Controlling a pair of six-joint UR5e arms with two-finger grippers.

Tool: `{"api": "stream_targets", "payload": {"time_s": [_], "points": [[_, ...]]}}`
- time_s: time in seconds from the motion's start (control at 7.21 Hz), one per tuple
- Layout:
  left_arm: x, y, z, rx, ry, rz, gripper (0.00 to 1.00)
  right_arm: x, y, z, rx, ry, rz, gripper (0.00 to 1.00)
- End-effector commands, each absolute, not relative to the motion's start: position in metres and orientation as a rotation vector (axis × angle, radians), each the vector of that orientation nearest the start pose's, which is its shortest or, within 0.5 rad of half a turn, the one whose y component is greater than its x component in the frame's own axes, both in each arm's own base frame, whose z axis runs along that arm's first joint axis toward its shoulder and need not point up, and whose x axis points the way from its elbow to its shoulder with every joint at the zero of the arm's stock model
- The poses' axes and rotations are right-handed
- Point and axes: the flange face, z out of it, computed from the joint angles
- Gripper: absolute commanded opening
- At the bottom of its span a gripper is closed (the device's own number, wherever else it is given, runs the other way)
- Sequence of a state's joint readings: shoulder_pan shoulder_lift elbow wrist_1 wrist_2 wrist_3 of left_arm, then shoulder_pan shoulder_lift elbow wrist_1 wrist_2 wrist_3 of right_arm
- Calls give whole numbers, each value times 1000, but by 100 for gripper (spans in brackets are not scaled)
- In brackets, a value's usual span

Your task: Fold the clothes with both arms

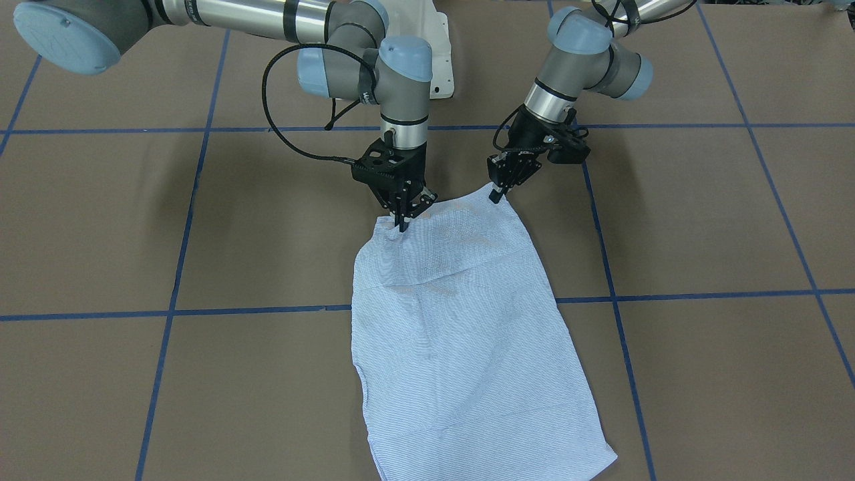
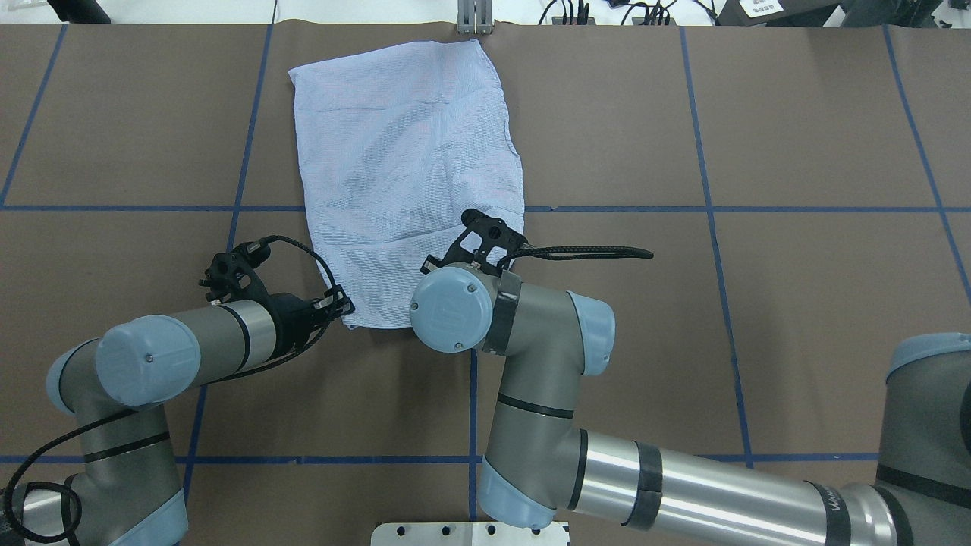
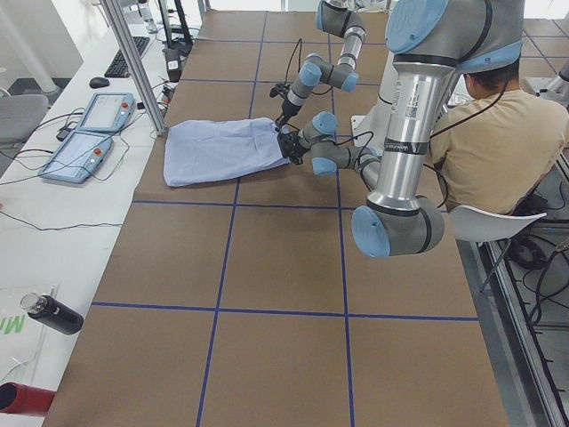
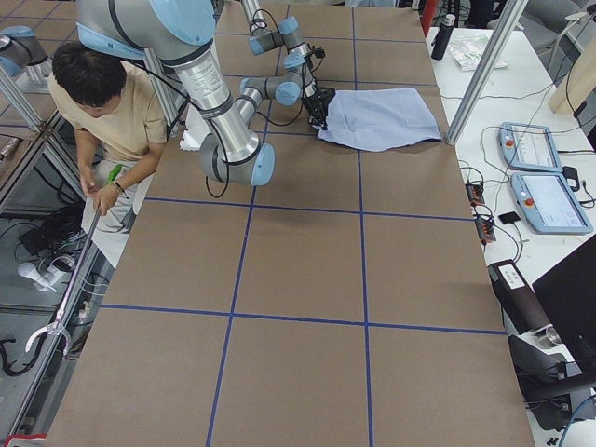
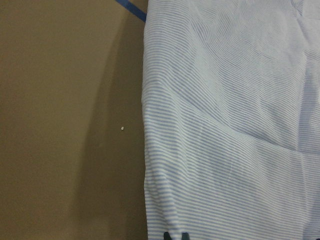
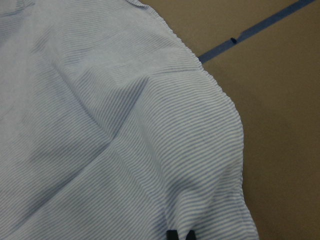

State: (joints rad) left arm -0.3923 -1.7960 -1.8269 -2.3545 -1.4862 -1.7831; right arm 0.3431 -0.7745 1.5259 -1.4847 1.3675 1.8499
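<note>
Jaws pinched shut on near corners of the shirt (image 1: 461, 347), left gripper (image 1: 497, 194) and right gripper (image 1: 403, 220). Lying flat on the table (image 1: 701, 220), toward its far edge. Best lifted level, both corners together.

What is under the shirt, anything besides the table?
Around the shirt only the brown table shows; a blue tape line runs under one side and out the other. Any sleeves or layers folded beneath its top face are covered, so cannot be seen.
</note>
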Motion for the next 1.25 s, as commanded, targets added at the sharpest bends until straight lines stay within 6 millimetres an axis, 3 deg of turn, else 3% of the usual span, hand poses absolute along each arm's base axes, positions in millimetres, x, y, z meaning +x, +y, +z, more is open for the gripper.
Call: {"api": "stream_targets", "payload": {"time_s": [0.0, 0.28, 0.42, 0.69, 0.83, 0.97, 1.11], "points": [[444, -333, 289, 163, 1359, -540, 0, -557, -364, 189, 222, -908, 666, 0], [416, -317, 245, 128, 1376, -509, 0, -513, -335, 157, 215, -928, 649, 0], [400, -310, 225, 123, 1381, -506, 0, -498, -308, 150, 199, -947, 626, 0], [367, -291, 188, 88, 1417, -471, 0, -448, -261, 125, 184, -961, 578, 0], [341, -277, 165, 61, 1419, -451, 0, -426, -250, 115, 177, -967, 566, 0], [328, -269, 154, 38, 1412, -432, 0, -415, -253, 111, 183, -961, 575, 0], [339, -273, 152, 31, 1384, -426, 0, -424, -258, 111, 189, -947, 571, 0]]}}
